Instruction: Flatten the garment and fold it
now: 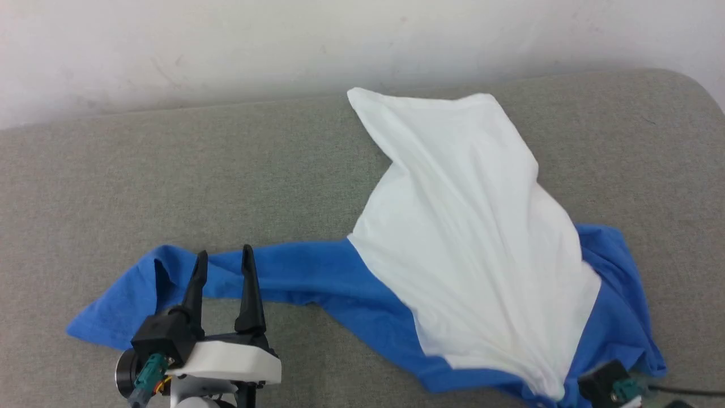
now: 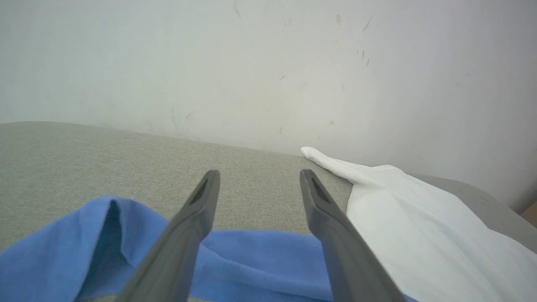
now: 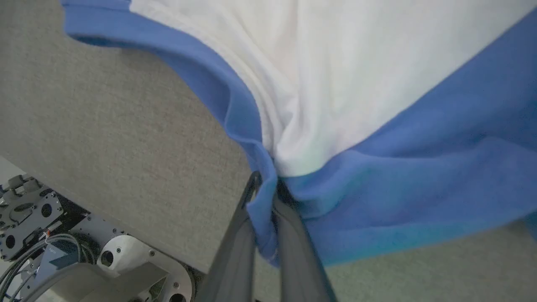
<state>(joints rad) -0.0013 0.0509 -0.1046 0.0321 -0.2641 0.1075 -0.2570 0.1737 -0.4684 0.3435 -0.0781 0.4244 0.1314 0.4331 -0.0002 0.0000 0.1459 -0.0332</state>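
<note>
- Left gripper [image 1: 224, 258], fingers apart, high over blue sleeve [image 1: 294, 275].
- Right gripper [image 3: 266, 193] clamps the shirt's [image 1: 470, 226] bunched blue edge.
- Thin creased jersey, grey woven cushion [image 1: 170, 170].

The garment [image 1: 470, 238] has a white body and blue sleeves and lies creased on the grey surface [image 1: 170, 181]. In the head view, the body runs diagonally, hem corner at 12 o'clock, creases converging at 5 o'clock. One sleeve extends toward 9 o'clock. The other is bunched at 4 o'clock.
</note>
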